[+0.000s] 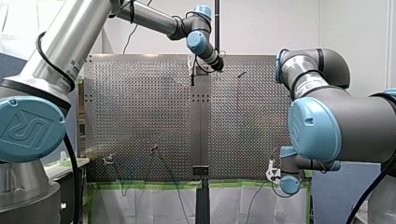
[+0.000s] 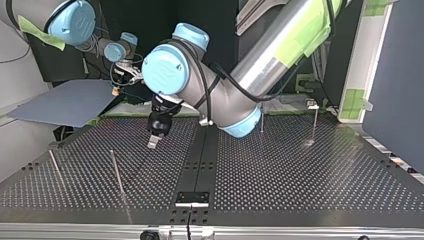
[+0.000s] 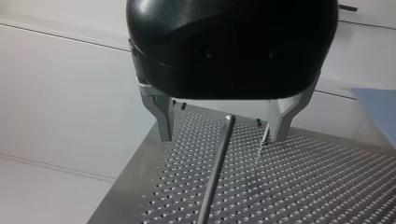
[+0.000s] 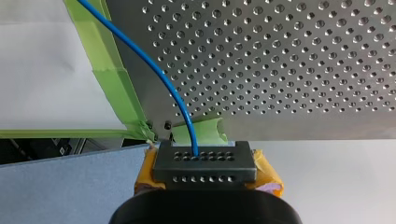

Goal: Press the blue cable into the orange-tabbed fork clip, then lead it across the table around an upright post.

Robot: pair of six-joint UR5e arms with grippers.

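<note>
"Where is the blue cable just now?"

"Pinched in my right claw [image 4: 204,163]. Its yellow pads [image 4: 267,176] are pressed together on the blue cable [image 4: 156,70]. From there the cable curves away ahead of the claw, over the corner of the counter [image 4: 303,56] and beside the green tape [image 4: 112,79] on its edge."

"And the other one?"

"My left claw [image 3: 219,138] is spread wide and carries nothing. It has a black body and bare metal fingers [image 3: 163,119]. It hangs above the counter, not touching it. A thin post [image 3: 215,172] stands ahead of it and shows in the gap between the fingers."

"Are the two arms near each other?"

"No, well apart. In the front view my left arm reaches to the far edge of the counter, near its middle seam. My right claw sits low at the near right corner, just off the counter's edge."
</note>
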